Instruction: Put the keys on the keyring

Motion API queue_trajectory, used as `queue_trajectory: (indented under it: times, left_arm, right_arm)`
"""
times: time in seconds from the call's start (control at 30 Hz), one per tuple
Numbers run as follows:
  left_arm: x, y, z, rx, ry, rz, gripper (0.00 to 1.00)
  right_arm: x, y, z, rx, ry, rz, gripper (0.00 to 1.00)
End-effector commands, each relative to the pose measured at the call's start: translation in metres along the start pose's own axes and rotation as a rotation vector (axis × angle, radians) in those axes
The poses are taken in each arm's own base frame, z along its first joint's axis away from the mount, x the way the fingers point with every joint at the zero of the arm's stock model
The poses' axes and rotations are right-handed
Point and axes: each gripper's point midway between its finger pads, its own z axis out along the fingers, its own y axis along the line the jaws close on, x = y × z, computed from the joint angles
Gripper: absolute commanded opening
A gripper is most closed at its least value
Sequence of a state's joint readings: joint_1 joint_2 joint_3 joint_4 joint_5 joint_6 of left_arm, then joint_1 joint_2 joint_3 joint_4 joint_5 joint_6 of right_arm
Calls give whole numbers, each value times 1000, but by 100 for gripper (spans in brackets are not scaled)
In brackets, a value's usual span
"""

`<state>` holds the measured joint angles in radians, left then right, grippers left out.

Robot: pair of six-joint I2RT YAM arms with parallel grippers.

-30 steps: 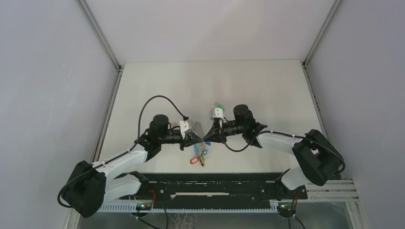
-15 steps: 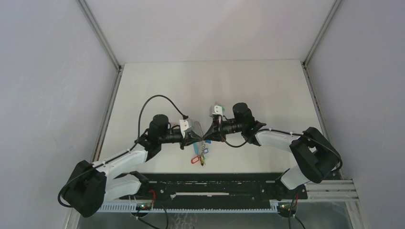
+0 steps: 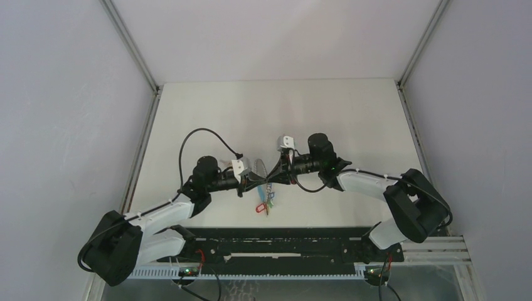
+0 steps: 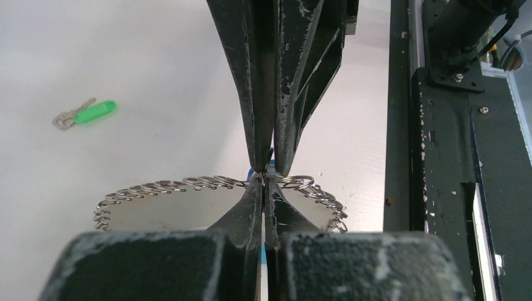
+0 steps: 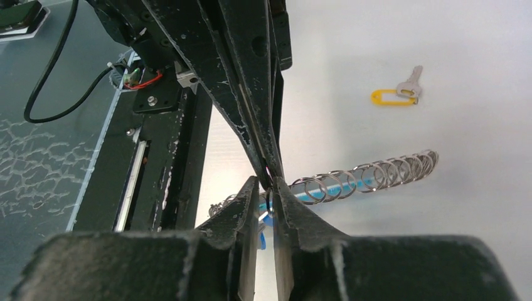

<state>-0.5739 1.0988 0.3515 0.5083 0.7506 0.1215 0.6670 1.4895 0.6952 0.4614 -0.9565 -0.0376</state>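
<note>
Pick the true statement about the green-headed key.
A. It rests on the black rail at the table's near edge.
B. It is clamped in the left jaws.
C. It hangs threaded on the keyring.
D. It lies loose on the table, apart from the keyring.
D: in the left wrist view the green-headed key lies flat on the white table, well off to the side of the keyring, with bare table between them.

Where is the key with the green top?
In the left wrist view, the green key lies alone on the white table. It is at the upper left, well apart from the coiled keyring.
</note>
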Motion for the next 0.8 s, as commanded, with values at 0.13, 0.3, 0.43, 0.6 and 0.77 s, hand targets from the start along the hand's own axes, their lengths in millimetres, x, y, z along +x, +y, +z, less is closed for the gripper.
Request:
queue_trajectory:
  times: [0.13,0.3,0.43,0.6,0.77]
  left_arm:
    - [-37,-6,3,18,-158,76,0]
    - [-36,-6,3,20,-159,75,0]
    - [-38,-5,2,13,-164,77,0]
    - [-41,-5,2,12,-174,74,0]
    - [-40,-5,3,16,-171,63,0]
  right_arm:
    - [-71,18,-12,-41,-117,-209,20]
    - [-75,19,-22,-15,-113,-216,24]
    - [-66,17,-32,36,-59,-229,25]
    - [-45,18,-41,88,21,-235,24]
    - [-32,18,-37,123,69,-267,24]
